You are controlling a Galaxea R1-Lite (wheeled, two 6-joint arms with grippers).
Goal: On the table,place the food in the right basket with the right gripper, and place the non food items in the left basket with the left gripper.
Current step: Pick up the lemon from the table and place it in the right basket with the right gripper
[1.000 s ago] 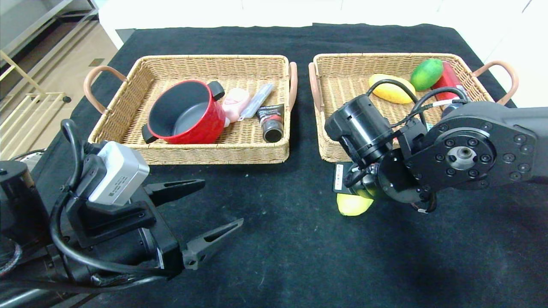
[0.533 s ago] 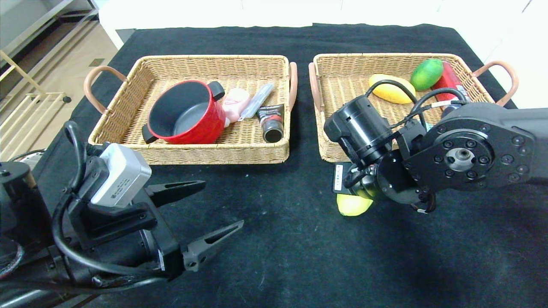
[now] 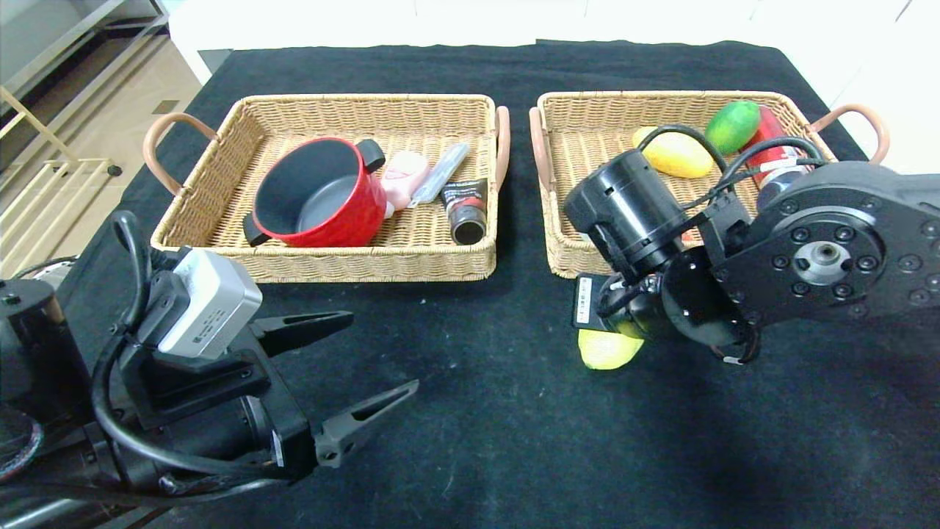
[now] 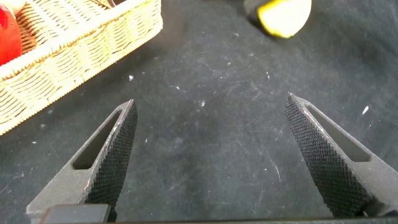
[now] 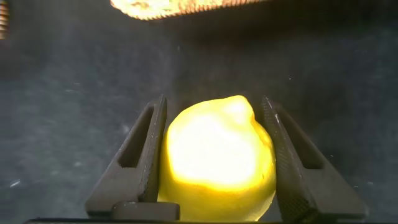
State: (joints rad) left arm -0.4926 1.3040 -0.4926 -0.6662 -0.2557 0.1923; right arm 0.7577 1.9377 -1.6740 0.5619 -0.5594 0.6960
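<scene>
A lab-like test room: black-clothed table, white walls, metal shelving on wood flooring.

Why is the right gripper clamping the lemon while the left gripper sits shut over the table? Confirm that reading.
One error: the left gripper is open, jaws spread wide over bare cloth, as the left wrist view shows. The right gripper does clamp the lemon.

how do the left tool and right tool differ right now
The left tool is spread wide open with nothing between its fingers, hovering above bare black table near the front left. The right tool is closed on the yellow lemon, just in front of the right basket, and the arm partly hides it in the head view. Both have black textured fingers.
</scene>
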